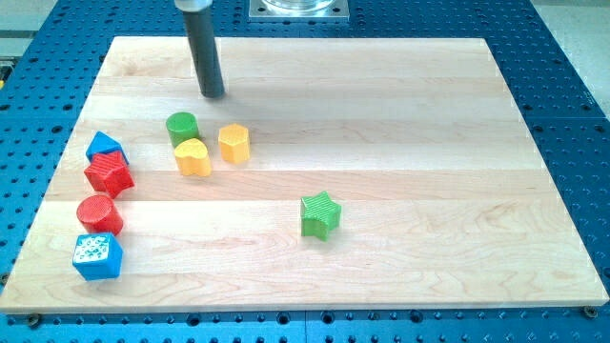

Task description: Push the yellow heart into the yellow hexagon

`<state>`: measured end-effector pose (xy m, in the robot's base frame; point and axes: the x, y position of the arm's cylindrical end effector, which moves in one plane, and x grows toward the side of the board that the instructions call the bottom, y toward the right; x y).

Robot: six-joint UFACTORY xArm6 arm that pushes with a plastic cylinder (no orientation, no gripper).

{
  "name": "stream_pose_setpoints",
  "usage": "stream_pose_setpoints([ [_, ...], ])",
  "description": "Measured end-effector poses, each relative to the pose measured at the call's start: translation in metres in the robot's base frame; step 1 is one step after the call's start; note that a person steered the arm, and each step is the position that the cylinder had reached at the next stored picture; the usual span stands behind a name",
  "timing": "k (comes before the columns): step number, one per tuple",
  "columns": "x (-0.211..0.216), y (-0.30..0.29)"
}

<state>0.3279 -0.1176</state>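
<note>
Behind the green cylinder (pixel 182 127), my tip (pixel 213 94) is standing clear of it, rod upright, touching nothing; yellow heart (pixel 193 157) and yellow hexagon (pixel 233 143) are sitting just below.

Eight blocks are counted on the board (pixel 400 114). Two yellow are seen: a heart (pixel 193 157) and a hexagon (pixel 233 143). Two green are seen: a cylinder (pixel 182 128) and a star (pixel 320 214). Two red are seen: a star (pixel 108 174) and a cylinder (pixel 98 214). Two blue are seen: a triangle (pixel 104 146) and a cube (pixel 97 255).
</note>
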Motion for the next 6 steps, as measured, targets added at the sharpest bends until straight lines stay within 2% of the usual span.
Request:
stream_pose_setpoints([
  [1,0.057,-0.004],
  [2,0.093,-0.02],
  [3,0.061,-0.019],
  [4,0.068,-0.001],
  [6,0.111,0.013],
])
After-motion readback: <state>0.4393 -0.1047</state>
